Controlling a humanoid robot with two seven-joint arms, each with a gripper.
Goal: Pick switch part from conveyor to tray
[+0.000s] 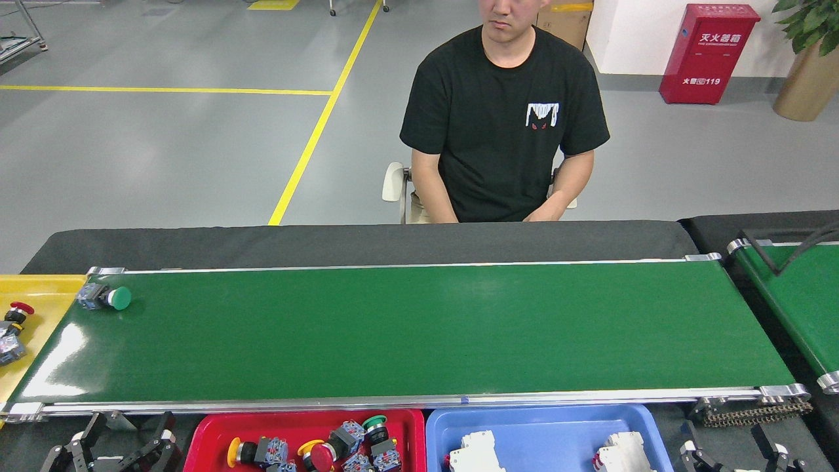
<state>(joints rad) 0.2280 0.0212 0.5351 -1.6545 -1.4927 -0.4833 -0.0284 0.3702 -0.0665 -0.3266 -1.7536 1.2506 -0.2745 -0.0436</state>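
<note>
Conveyor (419,328) bears one switch part (103,297); red tray (210,432) holds several; both claws unreadable

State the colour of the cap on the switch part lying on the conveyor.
Green, clearest in the head view: the cap.

Only my two grippers show, along the bottom edge. My left gripper (115,449) is black, built of linked bars with black finger ends, and with pale bits and small silver screws at the joints. My right gripper (734,452) is the same black make, with black-tipped fingers, white at their bases.
</note>
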